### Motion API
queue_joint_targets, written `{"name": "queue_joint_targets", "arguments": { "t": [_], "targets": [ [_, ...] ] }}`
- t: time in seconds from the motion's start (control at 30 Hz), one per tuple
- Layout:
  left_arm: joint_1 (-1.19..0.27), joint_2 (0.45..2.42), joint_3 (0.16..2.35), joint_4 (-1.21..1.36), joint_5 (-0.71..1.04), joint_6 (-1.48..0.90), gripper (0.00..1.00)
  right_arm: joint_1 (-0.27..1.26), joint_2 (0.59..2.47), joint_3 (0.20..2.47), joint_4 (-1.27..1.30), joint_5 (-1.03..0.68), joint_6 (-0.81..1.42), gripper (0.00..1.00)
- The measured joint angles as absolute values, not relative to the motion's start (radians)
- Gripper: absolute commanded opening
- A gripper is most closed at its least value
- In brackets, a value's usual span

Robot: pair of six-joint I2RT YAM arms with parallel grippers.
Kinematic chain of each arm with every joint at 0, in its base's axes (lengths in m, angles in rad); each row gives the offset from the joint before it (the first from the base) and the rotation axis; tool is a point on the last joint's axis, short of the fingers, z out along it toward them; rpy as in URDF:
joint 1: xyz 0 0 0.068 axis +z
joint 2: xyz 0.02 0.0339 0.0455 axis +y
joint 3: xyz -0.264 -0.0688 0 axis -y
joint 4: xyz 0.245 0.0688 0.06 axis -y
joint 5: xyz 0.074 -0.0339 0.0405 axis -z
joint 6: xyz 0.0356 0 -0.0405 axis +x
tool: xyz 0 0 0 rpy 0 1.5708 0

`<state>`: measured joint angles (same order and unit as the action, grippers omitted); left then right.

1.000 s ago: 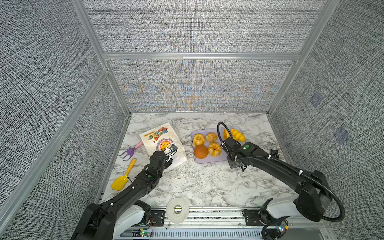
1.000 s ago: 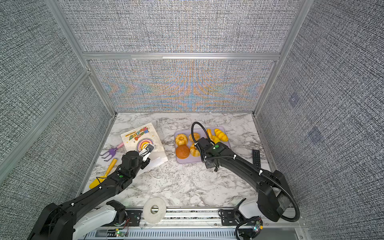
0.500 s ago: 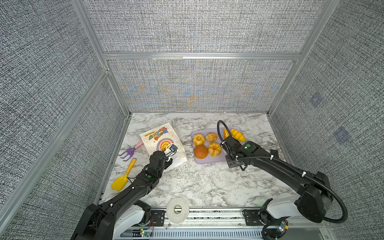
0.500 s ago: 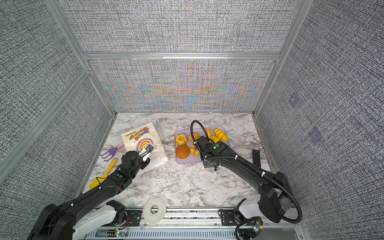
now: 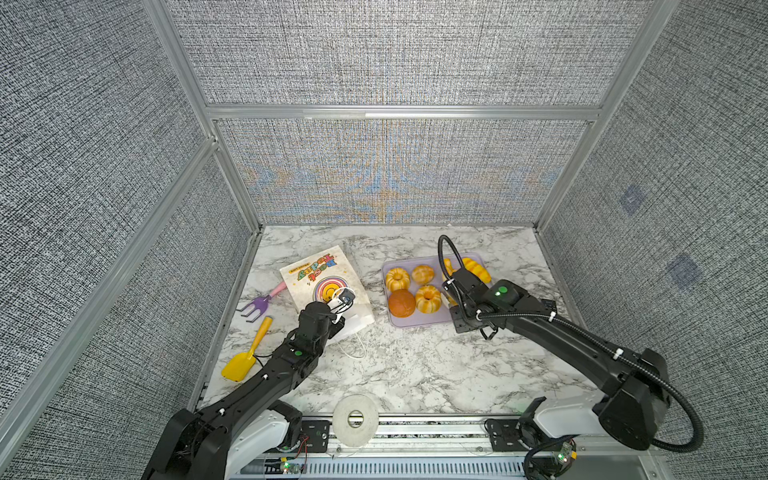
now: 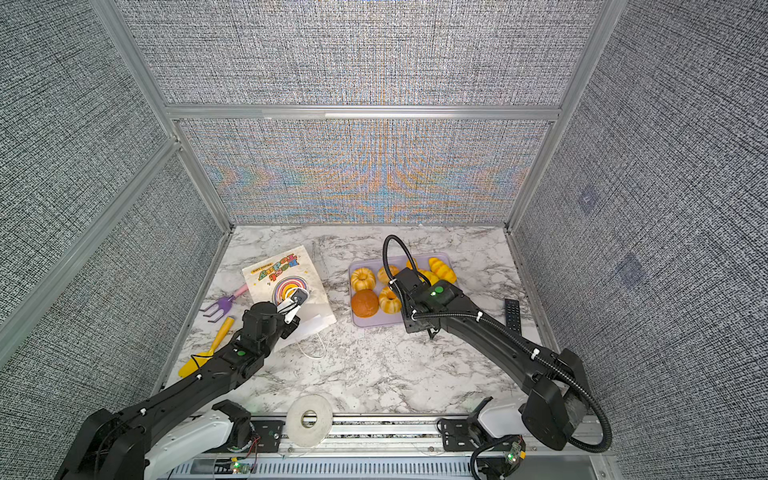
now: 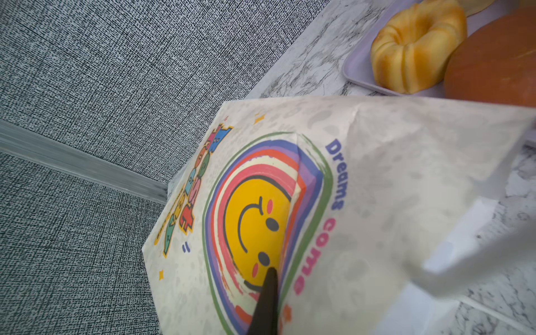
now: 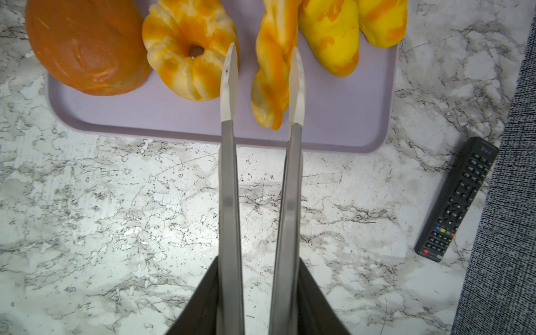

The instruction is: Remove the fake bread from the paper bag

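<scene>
The paper bag (image 5: 322, 276) (image 6: 282, 274) lies flat on the marble, smiley print up. My left gripper (image 5: 345, 297) (image 7: 268, 278) is shut on a fold of its printed face. Several fake breads lie on a lilac tray (image 5: 415, 322): two ring buns (image 5: 397, 279), a brown round bun (image 5: 401, 302) and yellow rolls (image 5: 476, 268). My right gripper (image 8: 262, 58) is open over the tray. A twisted stick (image 8: 271, 75) lies between its fingers, with a gap on one side. The inside of the bag is hidden.
A yellow toy shovel (image 5: 245, 357) and a purple rake (image 5: 257, 305) lie by the left wall. A white tape roll (image 5: 355, 419) sits at the front edge. A black remote (image 6: 512, 313) lies right of the tray. The bag's white cord (image 5: 357, 349) trails on the marble.
My right gripper's fingers have parted around the twisted stick. The left gripper stays shut on the bag and my right arm has shifted a little.
</scene>
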<state>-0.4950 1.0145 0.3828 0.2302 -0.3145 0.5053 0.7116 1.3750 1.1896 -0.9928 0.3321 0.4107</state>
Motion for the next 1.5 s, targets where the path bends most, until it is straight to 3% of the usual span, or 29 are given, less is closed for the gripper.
{"name": "queue_joint_targets", "arguments": {
  "t": [0.13,0.27,0.37,0.73,1.03,1.2,1.5],
  "targets": [
    [-0.495,1.01,0.379,0.23,-0.315,0.514,0.0,0.709,1.353,1.213,-0.998,0.319,0.411,0.29],
    [-0.495,1.007,0.379,0.23,-0.315,0.516,0.0,0.694,1.326,1.228,-0.998,0.306,0.417,0.09],
    [-0.495,1.006,0.379,0.23,-0.315,0.516,0.0,0.664,1.312,1.229,-0.991,0.299,0.424,0.0],
    [-0.495,1.006,0.376,0.228,-0.277,0.515,0.0,0.67,1.23,1.158,-0.933,0.152,0.452,0.0],
    [-0.495,1.012,0.374,0.227,-0.262,0.516,0.0,0.925,1.046,0.954,-0.708,-0.036,0.65,0.02],
    [-0.495,1.016,0.386,0.219,-0.262,0.499,0.0,1.043,1.101,0.842,-0.456,-0.094,0.751,0.07],
    [-0.495,1.041,0.421,0.207,-0.252,0.448,0.0,1.07,1.281,0.799,-0.041,-0.121,0.913,0.13]
  ]
}}
